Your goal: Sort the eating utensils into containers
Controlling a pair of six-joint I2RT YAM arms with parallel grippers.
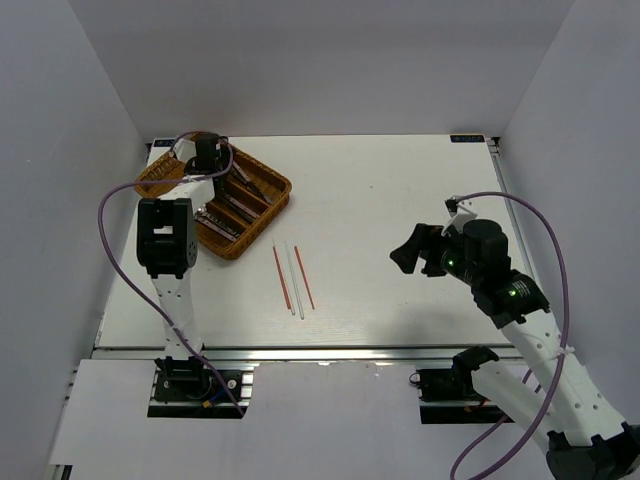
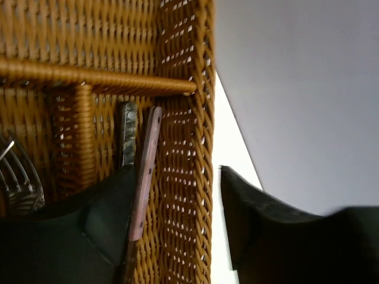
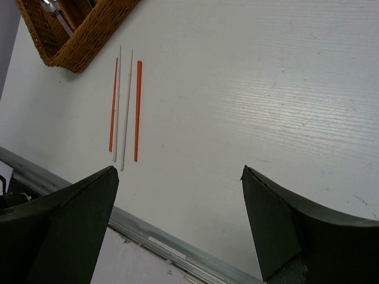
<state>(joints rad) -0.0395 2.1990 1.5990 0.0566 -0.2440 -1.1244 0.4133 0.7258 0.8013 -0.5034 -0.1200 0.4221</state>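
The brown wicker tray (image 1: 262, 215) sits at the far left of the table and holds several utensils. My left gripper (image 1: 207, 163) is open over its far end. In the left wrist view it (image 2: 177, 171) straddles the tray's side wall (image 2: 183, 195), one finger inside and one outside. A pink-handled knife (image 2: 145, 165) lies along that wall, with a dark patterned handle (image 2: 128, 133) beside it and fork tines (image 2: 18, 177) further left. Two red and two white chopsticks (image 1: 292, 276) lie on the table right of the tray. My right gripper (image 1: 408, 250) is open and empty, well right of the chopsticks (image 3: 124, 106).
A woven divider (image 2: 89, 77) crosses the tray inside. The tray's near corner (image 3: 71, 41) shows in the right wrist view. The table's metal front edge (image 3: 172, 239) runs just below my right fingers. White walls enclose the table on three sides.
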